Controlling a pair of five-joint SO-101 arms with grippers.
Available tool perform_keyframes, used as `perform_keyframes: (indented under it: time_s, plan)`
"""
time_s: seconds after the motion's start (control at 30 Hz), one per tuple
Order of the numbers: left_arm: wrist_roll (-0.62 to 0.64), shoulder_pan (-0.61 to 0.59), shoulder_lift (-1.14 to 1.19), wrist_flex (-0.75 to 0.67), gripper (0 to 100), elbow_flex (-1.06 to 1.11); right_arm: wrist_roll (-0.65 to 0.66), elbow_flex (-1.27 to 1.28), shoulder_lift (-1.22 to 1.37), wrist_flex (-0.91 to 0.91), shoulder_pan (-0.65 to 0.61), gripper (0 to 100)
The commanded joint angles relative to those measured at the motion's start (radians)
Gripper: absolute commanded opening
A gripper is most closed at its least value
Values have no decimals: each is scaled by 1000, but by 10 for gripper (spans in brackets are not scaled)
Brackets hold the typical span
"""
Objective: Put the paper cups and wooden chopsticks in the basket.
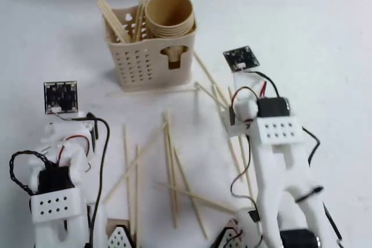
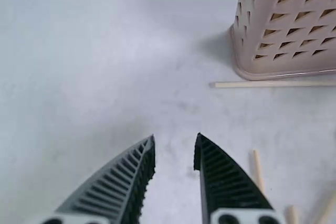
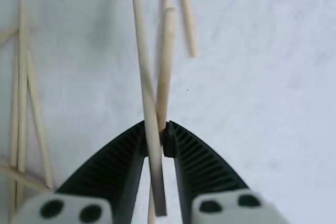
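Pale wooden chopsticks [image 3: 166, 51] sit crossed, pinched at the tips of your black right gripper [image 3: 156, 129]; lifted quickly, one could twist loose. Your left gripper [image 2: 175, 148] hangs part-open, empty.

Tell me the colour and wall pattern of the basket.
The basket is cream, its walls pierced with rows of small holes; the high view shows it best.

Stacked tan paper cups [image 1: 169, 13] stand upright in the cream slotted basket [image 1: 148, 65], beside several leaning chopsticks [image 1: 115, 20]. Pale wooden loose chopsticks [image 1: 170, 166] lie scattered and crossed on the bench [image 1: 325, 45] before it. Two are pinched in the right pincer [image 3: 156, 129].
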Motion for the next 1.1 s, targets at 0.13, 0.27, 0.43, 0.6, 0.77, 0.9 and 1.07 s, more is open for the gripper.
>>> perform_keyframes:
  time_s: [0.13, 0.27, 0.43, 0.6, 0.77, 0.9, 1.07]
  plan:
    - [-11, -8, -19, -14, 136, -5, 8, -15, -254, 24, 5, 16]
    - [-11, -8, -19, -12, 136, -5, 6, -20, -394, 10, 2, 16]
    - [-11, -8, -19, -12, 136, -5, 2, -20, -539, -116, -2, 16]
    - [-11, -8, -19, -12, 136, -5, -92, -20, -590, -332, -2, 17]
    - [-11, -8, -19, -12, 136, -5, -166, -20, -552, -581, -71, 17]
    - [-11, -8, -19, -18, 136, 6, -167, -20, -478, -845, -199, 17]
    - [-11, -8, -19, -20, 137, 9, -160, -52, -308, -1187, -308, 17]
